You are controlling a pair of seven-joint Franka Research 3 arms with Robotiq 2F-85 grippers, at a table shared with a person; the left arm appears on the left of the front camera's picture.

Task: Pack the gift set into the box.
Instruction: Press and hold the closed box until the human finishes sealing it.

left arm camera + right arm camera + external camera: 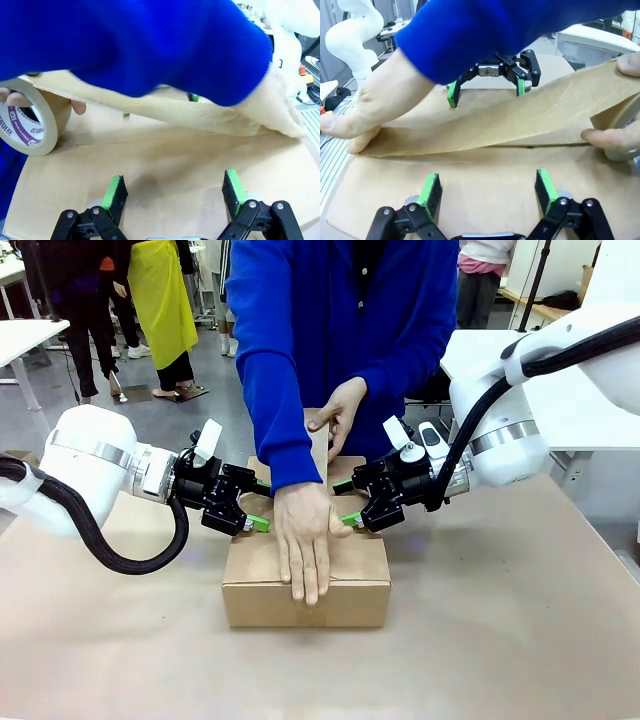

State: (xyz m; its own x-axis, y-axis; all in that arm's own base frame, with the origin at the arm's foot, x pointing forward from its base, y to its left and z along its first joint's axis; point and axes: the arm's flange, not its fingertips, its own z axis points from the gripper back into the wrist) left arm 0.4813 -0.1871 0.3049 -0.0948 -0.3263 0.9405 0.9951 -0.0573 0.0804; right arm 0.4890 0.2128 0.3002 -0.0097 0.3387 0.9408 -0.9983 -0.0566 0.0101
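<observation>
Box (305, 590) interior hidden under closed flaps

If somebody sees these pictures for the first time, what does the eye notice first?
First, the person's hand pressing a strip of brown tape along the closed box at the table's middle. The other hand holds the tape roll behind. The left gripper and right gripper, both open, rest on the flaps from either side.

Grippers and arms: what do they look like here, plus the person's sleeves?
Both arms are white with silver joint rings and black corrugated cables. The left gripper and right gripper are black with green pads. The person wears bright blue long sleeves.
</observation>
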